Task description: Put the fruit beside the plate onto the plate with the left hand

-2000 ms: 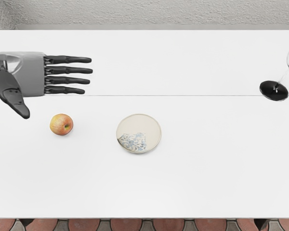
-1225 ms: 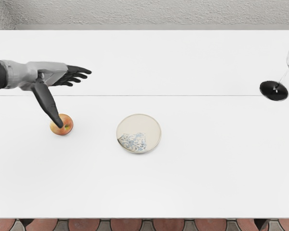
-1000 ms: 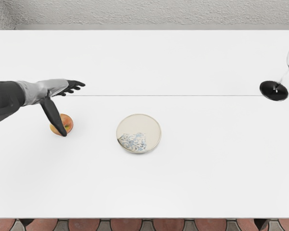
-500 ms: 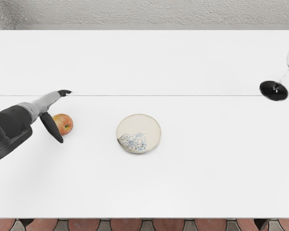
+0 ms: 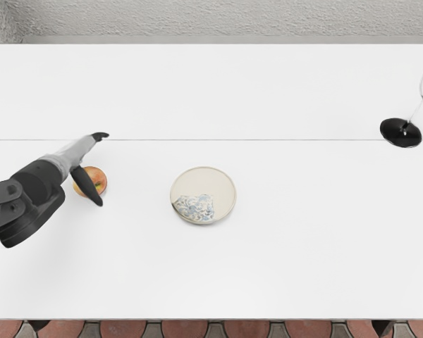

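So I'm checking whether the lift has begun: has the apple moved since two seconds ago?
No. The apple sits where it was, with the same gap left of the plate. Only the left hand has come down to it.

White table [image 5: 282, 267] fills the view, with a thin seam [image 5: 268, 139] running straight across it from left to right. On the left, just this side of the seam, sits an apple [image 5: 97, 178], red and yellow. To its right, near but clearly apart, a small round plate [image 5: 211, 179] lies flat, blue pattern on its near-left part. Far right, at the seam, a wine glass [image 5: 400, 132] stands on its dark foot, bowl cut off by the picture's edge.
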